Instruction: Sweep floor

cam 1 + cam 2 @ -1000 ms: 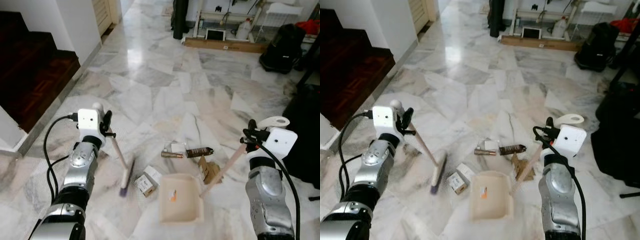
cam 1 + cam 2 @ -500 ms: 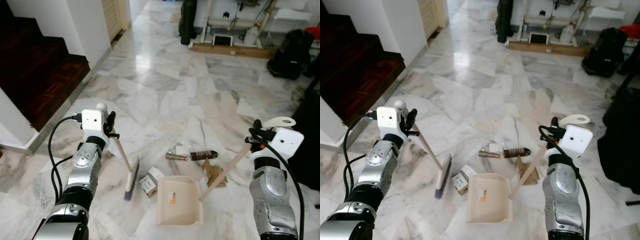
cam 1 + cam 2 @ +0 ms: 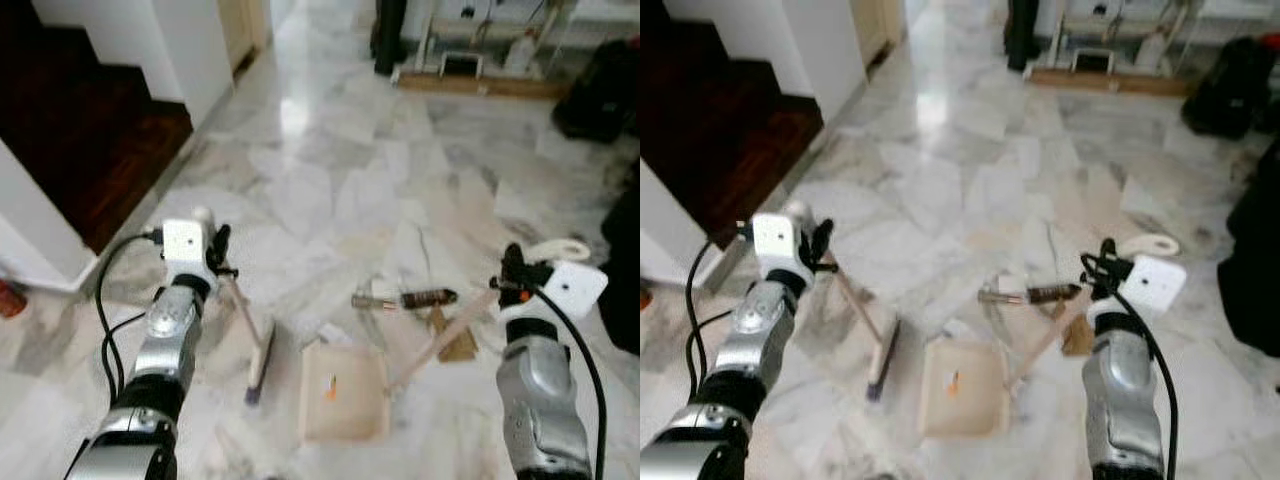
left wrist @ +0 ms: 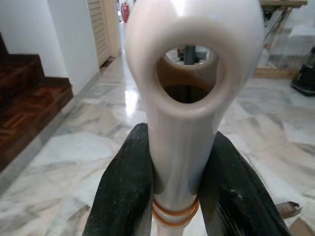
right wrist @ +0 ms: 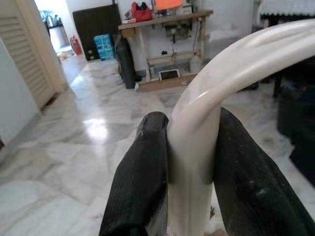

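While the head views are soft with blur, the layout on the marble floor [image 3: 330, 190] reads well enough.

Left pincer: the left pincer [image 4: 172, 162] is clenched on the pale handle of the broom [image 3: 258, 360], its black fingers [image 4: 125, 187] pressed on either side of the shaft just below the hanging hole.
Broom: the head rests on the floor just to the left of the dustpan, close to it but apart, with the shaft slanting up to the left arm.
Dustpan: the cream dustpan [image 3: 342, 392] is held just above the floor between the two arms; a small orange sticker is stuck inside it, and I judge that little has gone in.
Litter left: a dark tube-like piece [image 3: 428, 297] with a smaller piece beside it, and a brown cardboard scrap [image 3: 455, 345], lie beyond and to the right of the pan, still on the floor.
Right pincer: the right pincer [image 5: 189, 162] grips the curved top of the dustpan's long handle.
Progress: early to middle by my judgement; tools are in hand, but most visible litter is not yet swept in.
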You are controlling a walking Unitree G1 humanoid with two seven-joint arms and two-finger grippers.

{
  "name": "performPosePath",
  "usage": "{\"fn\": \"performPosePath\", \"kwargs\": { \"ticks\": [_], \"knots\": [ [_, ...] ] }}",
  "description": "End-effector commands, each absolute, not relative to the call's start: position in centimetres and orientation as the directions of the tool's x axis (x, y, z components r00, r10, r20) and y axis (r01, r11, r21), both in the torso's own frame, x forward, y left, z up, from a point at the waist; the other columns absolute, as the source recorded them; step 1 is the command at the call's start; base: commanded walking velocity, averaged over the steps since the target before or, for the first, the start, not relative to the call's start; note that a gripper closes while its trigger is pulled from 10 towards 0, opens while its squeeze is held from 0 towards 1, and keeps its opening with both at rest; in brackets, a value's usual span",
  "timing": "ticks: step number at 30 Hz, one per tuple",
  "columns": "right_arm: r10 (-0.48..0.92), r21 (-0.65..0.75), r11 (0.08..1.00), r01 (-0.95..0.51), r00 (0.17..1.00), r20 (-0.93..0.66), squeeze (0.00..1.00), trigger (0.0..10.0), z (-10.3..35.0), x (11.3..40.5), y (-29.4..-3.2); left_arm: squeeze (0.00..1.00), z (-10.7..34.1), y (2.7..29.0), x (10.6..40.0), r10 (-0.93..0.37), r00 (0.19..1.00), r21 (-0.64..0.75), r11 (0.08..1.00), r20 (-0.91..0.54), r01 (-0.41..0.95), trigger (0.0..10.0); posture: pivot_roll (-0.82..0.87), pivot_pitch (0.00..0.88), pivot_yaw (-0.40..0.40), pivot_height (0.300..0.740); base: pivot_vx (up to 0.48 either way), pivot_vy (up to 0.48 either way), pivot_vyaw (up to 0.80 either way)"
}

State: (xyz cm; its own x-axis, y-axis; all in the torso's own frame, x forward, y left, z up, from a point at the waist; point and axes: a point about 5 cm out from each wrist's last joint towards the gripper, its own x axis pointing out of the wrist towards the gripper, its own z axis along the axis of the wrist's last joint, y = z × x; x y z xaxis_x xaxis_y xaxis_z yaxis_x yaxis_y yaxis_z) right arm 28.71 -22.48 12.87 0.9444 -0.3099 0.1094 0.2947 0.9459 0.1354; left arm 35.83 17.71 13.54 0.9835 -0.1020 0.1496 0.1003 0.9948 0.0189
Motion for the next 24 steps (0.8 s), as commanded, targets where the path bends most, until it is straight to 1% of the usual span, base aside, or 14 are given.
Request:
{"fn": "performPosePath", "kwargs": {
  "ticks": [1, 8, 14, 24],
  "knots": [
    [-0.287, 0.146, 0.953, 0.265, 0.945, 0.159, 0.0, 10.0, 13.95, 29.1, -21.69, 0.0, 14.84, 18.87, 35.99, -0.075, 0.978, 0.041, 0.997, 0.197, 0.068, 10.0, 0.04, 0.094, 0.028, 0.74, 0.0, 0.0, 0.0],
    [-0.284, 0.154, 0.953, 0.26, 0.946, 0.156, 0.0, 10.0, 13.76, 29.01, -21.45, 0.0, 15.04, 18.44, 35.92, -0.098, 0.971, 0.033, 0.995, 0.217, 0.093, 10.0, 0.04, 0.096, 0.028, 0.74, 0.0, 0.0, 0.0],
    [-0.288, 0.151, 0.952, 0.266, 0.945, 0.156, 0.0, 10.0, 13.78, 29.03, -21.61, 0.0, 14.85, 18.29, 35.96, -0.104, 0.974, 0.039, 0.994, 0.202, 0.098, 10.0, 0.04, 0.097, 0.028, 0.74, 0.0, 0.0, 0.0],
    [-0.282, 0.155, 0.954, 0.258, 0.947, 0.156, 0.0, 10.0, 13.79, 29.03, -21.25, 0.0, 14.81, 18.24, 35.9, -0.105, 0.974, 0.042, 0.994, 0.2, 0.099, 10.0, 0.04, 0.097, 0.024, 0.74, 0.289, 0.0, 0.0]
  ]
}}
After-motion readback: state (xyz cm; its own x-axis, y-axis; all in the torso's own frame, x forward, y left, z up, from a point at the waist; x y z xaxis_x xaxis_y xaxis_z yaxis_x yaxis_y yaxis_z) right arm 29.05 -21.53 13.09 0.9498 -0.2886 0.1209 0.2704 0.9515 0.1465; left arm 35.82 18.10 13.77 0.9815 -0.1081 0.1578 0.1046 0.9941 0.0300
